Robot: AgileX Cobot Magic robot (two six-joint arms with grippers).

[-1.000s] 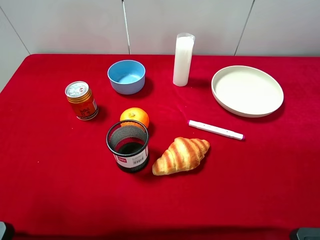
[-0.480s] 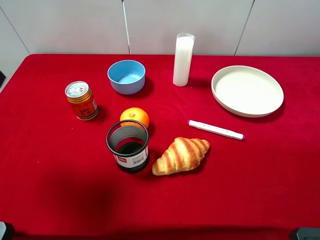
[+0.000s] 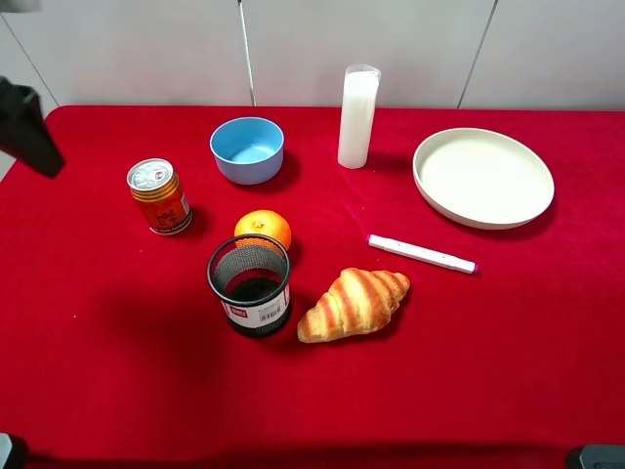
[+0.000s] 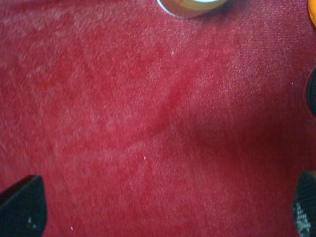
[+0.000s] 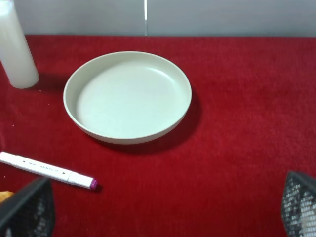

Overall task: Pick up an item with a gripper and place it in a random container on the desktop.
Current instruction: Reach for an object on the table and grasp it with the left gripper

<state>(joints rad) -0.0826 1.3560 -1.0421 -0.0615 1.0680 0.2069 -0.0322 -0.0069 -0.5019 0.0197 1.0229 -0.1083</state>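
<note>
Since half a second ago a black piece of my left arm (image 3: 24, 127) has swung into the upper left of the frame, over the red cloth tabletop (image 3: 117, 371); my left claw (image 4: 163, 207) and right claw (image 5: 163, 207) both gape wide, grasping nothing; one orange-and-gold can (image 3: 159, 196), cylindrical with a silver top, stands upright left of centre, near the one smooth round blue bowl (image 3: 247, 149) but apart from it; I also count one wire-mesh pen cup (image 3: 250, 284), one orange (image 3: 263, 229), one ridged croissant (image 3: 353, 301), one slim marker (image 3: 421, 253), one shallow cream plate (image 3: 482, 177) and one tall white tube (image 3: 357, 117).
</note>
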